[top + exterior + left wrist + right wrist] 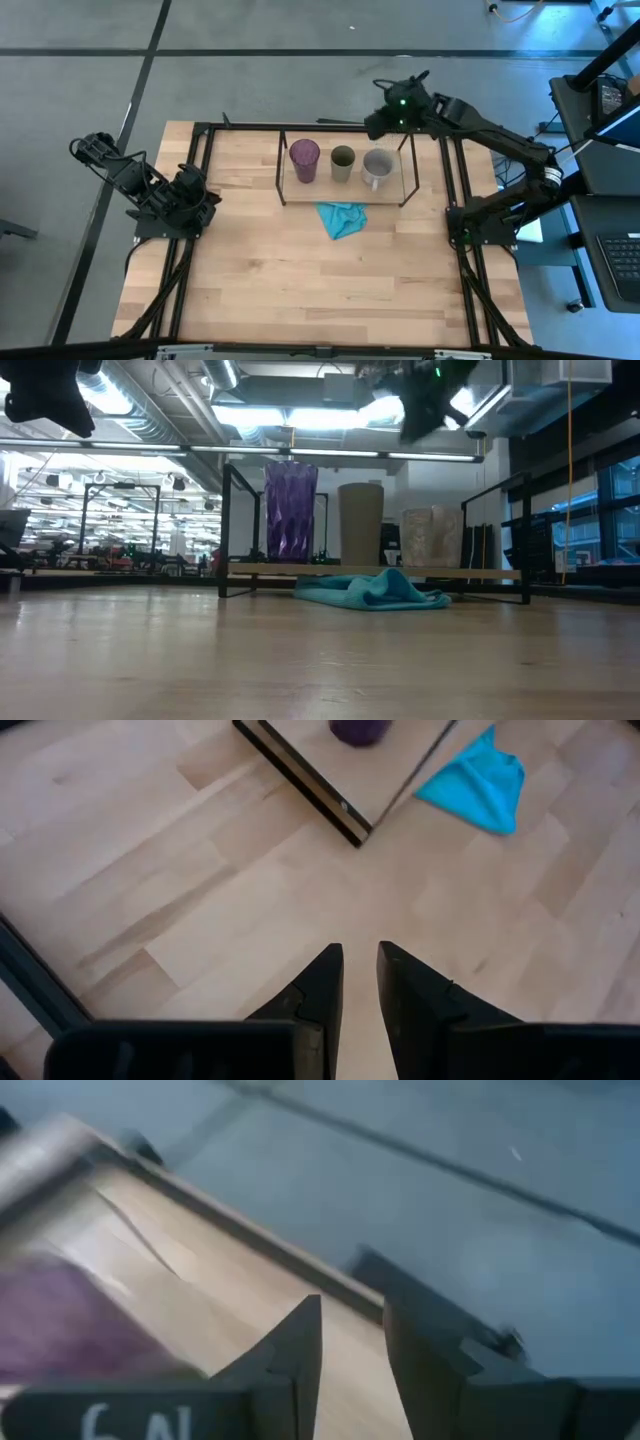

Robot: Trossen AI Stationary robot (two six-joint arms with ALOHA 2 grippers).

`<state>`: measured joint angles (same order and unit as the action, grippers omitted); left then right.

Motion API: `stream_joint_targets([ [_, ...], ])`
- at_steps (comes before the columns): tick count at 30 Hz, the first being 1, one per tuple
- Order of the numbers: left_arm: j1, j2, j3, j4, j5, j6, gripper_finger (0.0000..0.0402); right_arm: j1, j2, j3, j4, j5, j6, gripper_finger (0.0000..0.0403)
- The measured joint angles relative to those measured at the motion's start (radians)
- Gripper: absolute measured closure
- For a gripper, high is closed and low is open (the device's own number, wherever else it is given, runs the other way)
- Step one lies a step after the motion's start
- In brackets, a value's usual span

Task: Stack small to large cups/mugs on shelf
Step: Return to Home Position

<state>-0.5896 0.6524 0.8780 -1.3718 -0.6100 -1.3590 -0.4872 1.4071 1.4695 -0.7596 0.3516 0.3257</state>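
Note:
Three vessels stand upright in a row on the shelf's wooden board (pixel 340 187): the purple tumbler (pixel 305 158) at the left, the olive-green cup (pixel 343 163) in the middle, the grey mug (pixel 378 167) at the right. In the low view they are the tumbler (pixel 290 510), the cup (pixel 361 522) and the mug (pixel 432 537). My right gripper (pixel 377 122) hangs high above the shelf's far right part, empty, fingers a narrow gap apart (pixel 352 1330). My left gripper (pixel 203 198) waits at the table's left, slightly open and empty (pixel 360 965).
A teal cloth (pixel 342 218) lies crumpled on the table just in front of the shelf, also in the low view (pixel 375 590). The shelf's black wire frame (pixel 281 165) rises around the cups. Bare tabletop lies nearer than the cloth.

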Motion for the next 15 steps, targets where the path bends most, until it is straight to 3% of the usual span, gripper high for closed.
stream_joint_targets([
  [5,0.000,0.000,0.000,-0.004,-0.051,0.000,0.0342,0.066,0.000,0.158,0.049,-0.013,0.066,0.0291],
  [8,0.000,0.000,0.000,-0.002,-0.043,0.005,0.0342,0.095,0.000,0.249,0.036,-0.083,0.082,0.0291],
  [12,0.000,0.000,0.000,0.017,0.008,-0.018,0.0342,0.121,0.000,0.351,0.033,-0.246,0.111,0.0291],
  [15,0.000,0.000,0.000,0.158,-0.055,-0.004,0.0342,0.176,-0.001,0.404,0.085,-0.410,-0.001,0.0291],
])
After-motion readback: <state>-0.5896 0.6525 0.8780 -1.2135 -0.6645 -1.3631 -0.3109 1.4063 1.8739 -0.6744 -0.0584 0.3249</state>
